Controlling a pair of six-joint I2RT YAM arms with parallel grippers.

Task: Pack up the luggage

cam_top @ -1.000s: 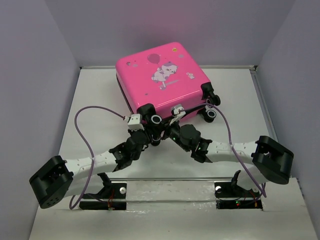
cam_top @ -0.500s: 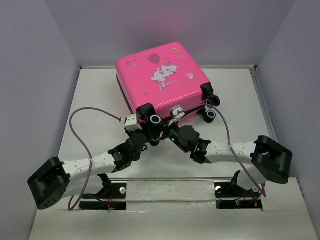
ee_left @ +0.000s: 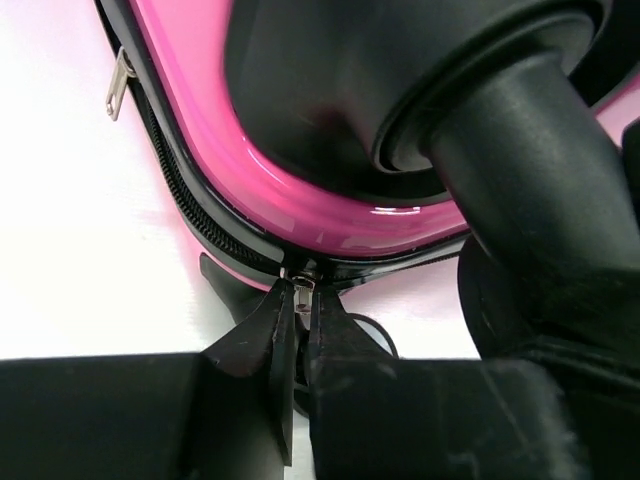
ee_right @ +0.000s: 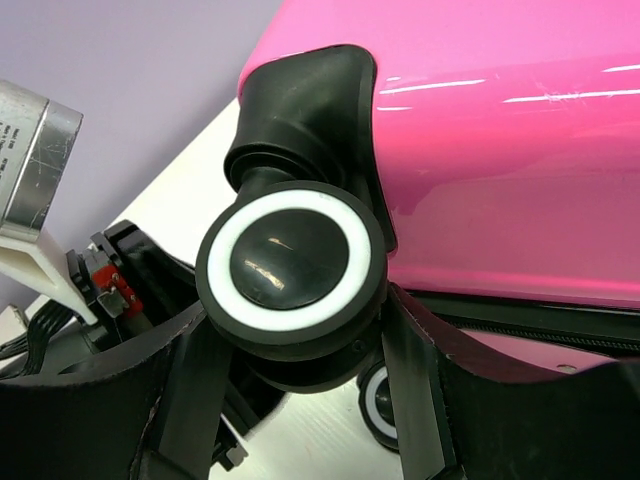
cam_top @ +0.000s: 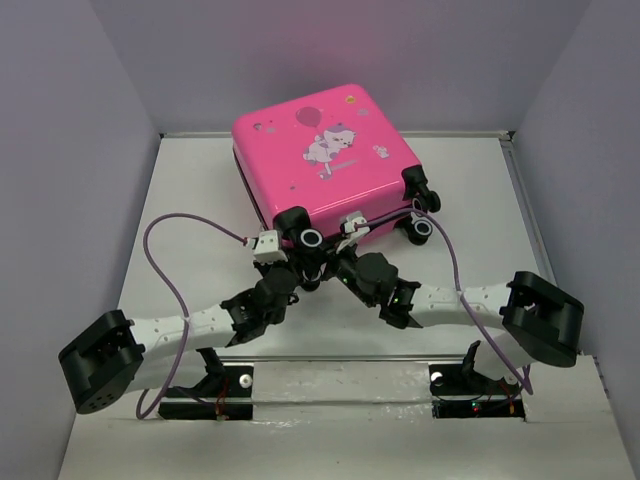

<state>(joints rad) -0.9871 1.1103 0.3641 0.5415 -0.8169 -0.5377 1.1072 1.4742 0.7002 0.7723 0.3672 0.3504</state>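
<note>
We see the luggage [cam_top: 325, 165] lying flat and closed on the counter [cam_top: 200, 200], printed lid up, just beyond both end effectors, which meet at its nearest corner. The left end effector [ee_left: 298, 290] has its fingers pressed almost together, and a small metal zipper slider [ee_left: 300, 281] is pinched at their tips, on the black zipper [ee_left: 175, 160] that runs along the pink shell directly ahead of it. A loose metal pull tab [ee_left: 118, 82] hangs farther up that zipper, off to its upper left. The right end effector [ee_right: 295, 310] has its fingers apart with a white-ringed caster wheel [ee_right: 290, 262] between them, each finger against a side of the wheel. A second wheel [ee_right: 378, 400] shows below it, between the fingers.
</note>
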